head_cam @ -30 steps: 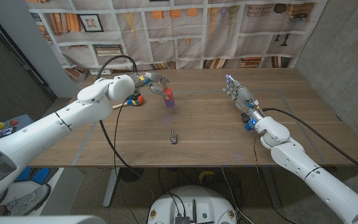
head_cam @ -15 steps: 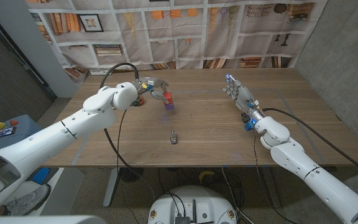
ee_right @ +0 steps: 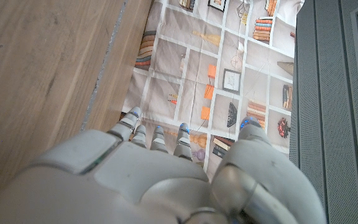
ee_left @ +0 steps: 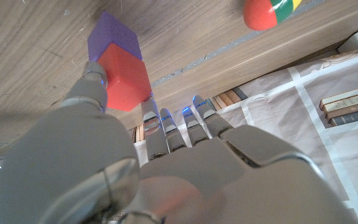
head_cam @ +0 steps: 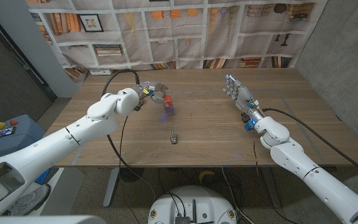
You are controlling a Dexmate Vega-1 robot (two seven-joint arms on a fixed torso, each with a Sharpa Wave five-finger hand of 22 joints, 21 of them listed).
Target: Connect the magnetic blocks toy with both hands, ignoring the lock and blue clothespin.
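A red block point(head_cam: 167, 99) joined to a purple block point(head_cam: 165, 107) sits at the table's far left-middle, blurred in the head view. My left hand point(head_cam: 155, 91) pinches the red block point(ee_left: 124, 78) between the thumb and a finger, with the purple block point(ee_left: 114, 40) beyond it, close to the wood. My right hand point(head_cam: 237, 92) stands over the table's far right with fingers point(ee_right: 157, 138) stretched out and nothing in them.
A small metal lock point(head_cam: 173, 136) lies on the table point(head_cam: 210, 124) at its middle, nearer to me than the blocks. A blue clothespin point(head_cam: 248, 124) shows beside my right wrist. A red, green and yellow toy point(ee_left: 267, 12) lies near the far edge.
My left hand has come slightly nearer and lower, carrying the red and purple blocks with it. Its arm now covers the colourful toy in the head view. The right hand has stayed still.
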